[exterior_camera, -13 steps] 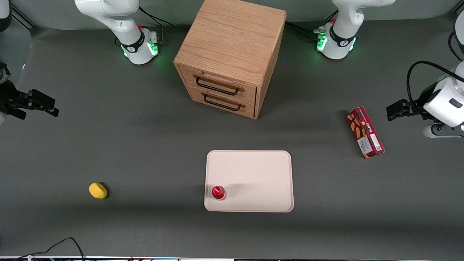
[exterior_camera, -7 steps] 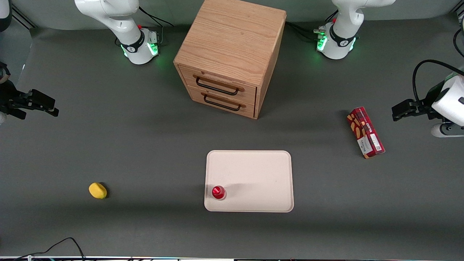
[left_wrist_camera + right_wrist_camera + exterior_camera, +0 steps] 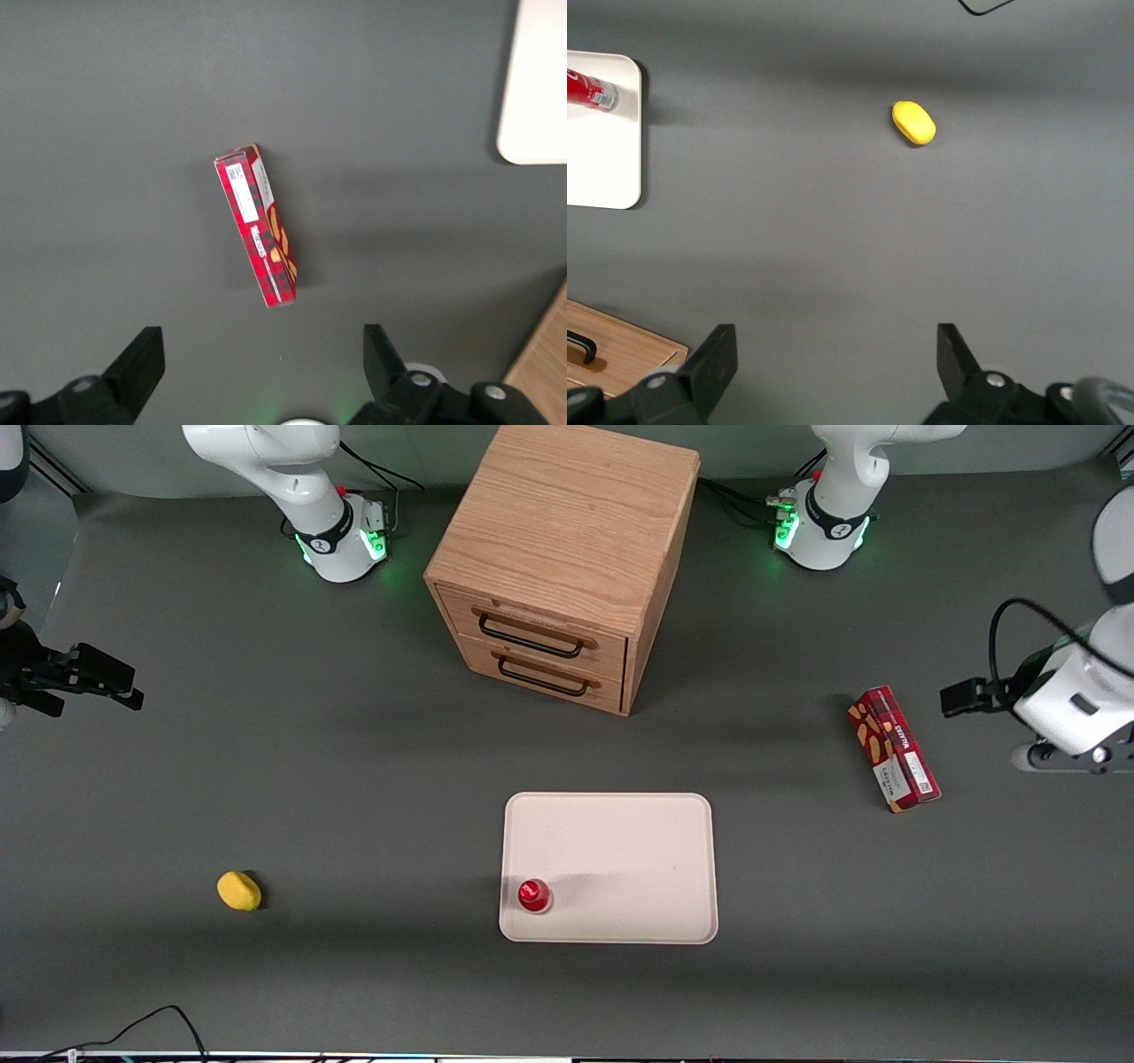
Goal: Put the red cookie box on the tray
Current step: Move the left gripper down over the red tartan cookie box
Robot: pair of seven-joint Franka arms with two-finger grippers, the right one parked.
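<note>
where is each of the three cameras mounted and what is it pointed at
Front view: high up, facing both arms, over the table with the tray, drawer cabinet and red cookie box; both arms show.
Left wrist view: on the working arm, looking down at the red cookie box; the open gripper shows, empty, above the table.
Right wrist view: on the parked arm, over the yellow object; its fingers show.
All three share the tray.

A wooden drawer cabinet (image 3: 558, 558) with two black-handled drawers stands on the grey table (image 3: 354, 762). A small red-capped object (image 3: 534, 895) sits upright nearer the front camera. A yellow lemon-like object (image 3: 238, 890) lies toward the parked arm's end
</note>
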